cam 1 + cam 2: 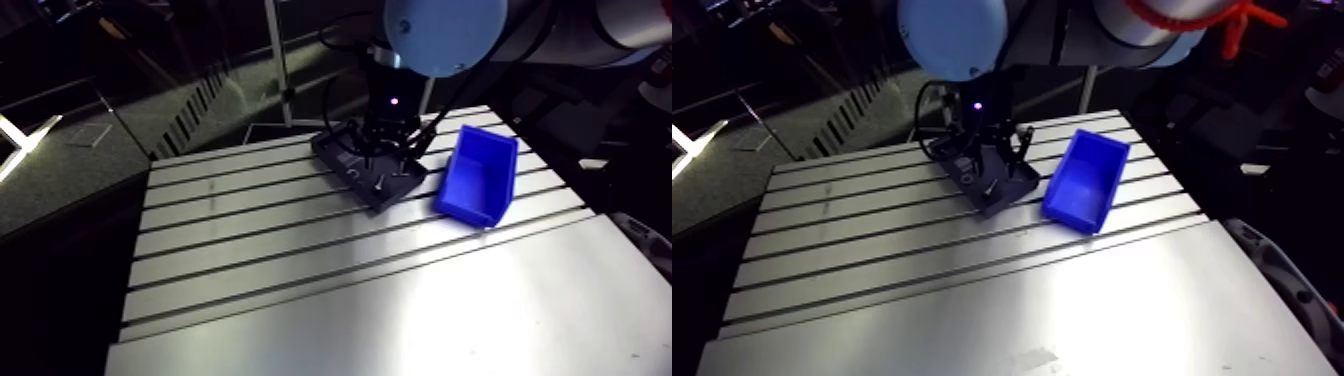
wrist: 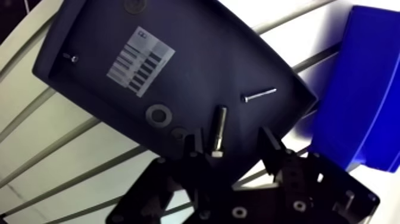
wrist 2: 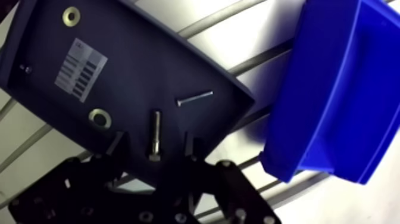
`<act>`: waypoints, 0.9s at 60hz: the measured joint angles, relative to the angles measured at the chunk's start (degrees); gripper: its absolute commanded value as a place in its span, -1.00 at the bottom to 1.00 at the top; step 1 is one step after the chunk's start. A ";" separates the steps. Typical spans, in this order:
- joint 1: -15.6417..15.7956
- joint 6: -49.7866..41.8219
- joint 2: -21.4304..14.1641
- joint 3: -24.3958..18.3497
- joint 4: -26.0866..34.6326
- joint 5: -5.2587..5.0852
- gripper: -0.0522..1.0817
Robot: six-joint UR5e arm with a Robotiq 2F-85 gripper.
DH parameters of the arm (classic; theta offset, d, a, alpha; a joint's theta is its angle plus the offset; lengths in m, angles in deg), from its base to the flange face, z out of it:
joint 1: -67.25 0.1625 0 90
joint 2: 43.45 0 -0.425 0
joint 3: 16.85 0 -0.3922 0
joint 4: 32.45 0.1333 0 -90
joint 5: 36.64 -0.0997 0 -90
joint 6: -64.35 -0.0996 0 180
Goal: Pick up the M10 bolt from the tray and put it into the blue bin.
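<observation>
While straddling the M10 bolt [image 2: 218, 131], flat near one edge of the tray [image 2: 196, 53], grips nothing: pincer [image 2: 229, 138] wide open and empty. May roll the bolt away if closed off-centre, or catch the thin screw [image 2: 259, 94] near it. Blue bin [image 2: 363, 89] beside the tray, toward the far edge of the bench [image 1: 300, 290].

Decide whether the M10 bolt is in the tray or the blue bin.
In the tray: the M10 bolt lies flat on its floor between the gripper's open fingers, outside the blue bin.
</observation>
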 measured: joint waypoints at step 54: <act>0.07 0.09 1.18 1.23 -1.42 -0.02 0.04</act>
